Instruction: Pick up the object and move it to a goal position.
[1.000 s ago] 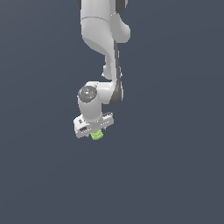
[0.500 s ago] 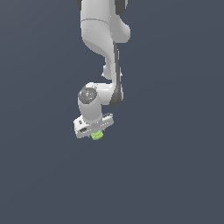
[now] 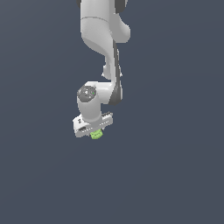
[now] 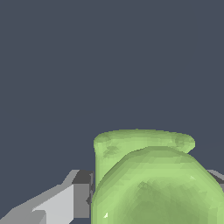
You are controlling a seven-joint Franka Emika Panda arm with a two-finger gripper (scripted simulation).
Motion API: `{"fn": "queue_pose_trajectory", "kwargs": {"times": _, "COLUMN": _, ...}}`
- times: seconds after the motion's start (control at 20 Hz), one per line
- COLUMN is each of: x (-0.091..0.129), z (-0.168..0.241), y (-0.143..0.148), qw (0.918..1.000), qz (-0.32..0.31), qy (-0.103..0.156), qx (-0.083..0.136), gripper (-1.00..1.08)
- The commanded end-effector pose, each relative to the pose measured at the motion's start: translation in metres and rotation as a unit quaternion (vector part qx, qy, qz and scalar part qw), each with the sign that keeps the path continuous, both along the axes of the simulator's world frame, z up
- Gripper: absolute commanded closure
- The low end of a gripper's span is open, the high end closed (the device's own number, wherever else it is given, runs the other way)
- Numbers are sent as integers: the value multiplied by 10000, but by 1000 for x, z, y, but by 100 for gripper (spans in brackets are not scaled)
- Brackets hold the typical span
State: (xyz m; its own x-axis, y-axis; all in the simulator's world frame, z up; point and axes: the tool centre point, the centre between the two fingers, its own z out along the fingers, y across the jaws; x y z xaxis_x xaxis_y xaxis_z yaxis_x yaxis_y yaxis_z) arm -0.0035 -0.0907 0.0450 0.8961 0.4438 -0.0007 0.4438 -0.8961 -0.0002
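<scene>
Against a plain dark slate-blue backdrop, the gripper (image 3: 96,132) is closed on the green object (image 3: 96,134), fingers (image 4: 61,201) pressing its sides.

The object (image 3: 96,134) is showing as a tiny lime-green, rounded lump, peeking out just beneath the pincer (image 3: 95,132). In the wrist view the object (image 4: 148,179) is filling the near field: a domed front before a flatter, blockier slab.
</scene>
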Motion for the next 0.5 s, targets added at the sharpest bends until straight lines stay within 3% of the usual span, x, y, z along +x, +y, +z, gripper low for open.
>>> {"fn": "queue_pose_trajectory", "kwargs": {"times": 0.0, "x": -2, "z": 7, "y": -4, "qw": 10000, "qz": -3, "qy": -5, "qx": -2, "gripper": 108}}
{"fn": "queue_pose_trajectory", "kwargs": {"times": 0.45, "x": -23, "z": 57, "y": -34, "qw": 10000, "qz": -3, "qy": -5, "qx": -2, "gripper": 108}}
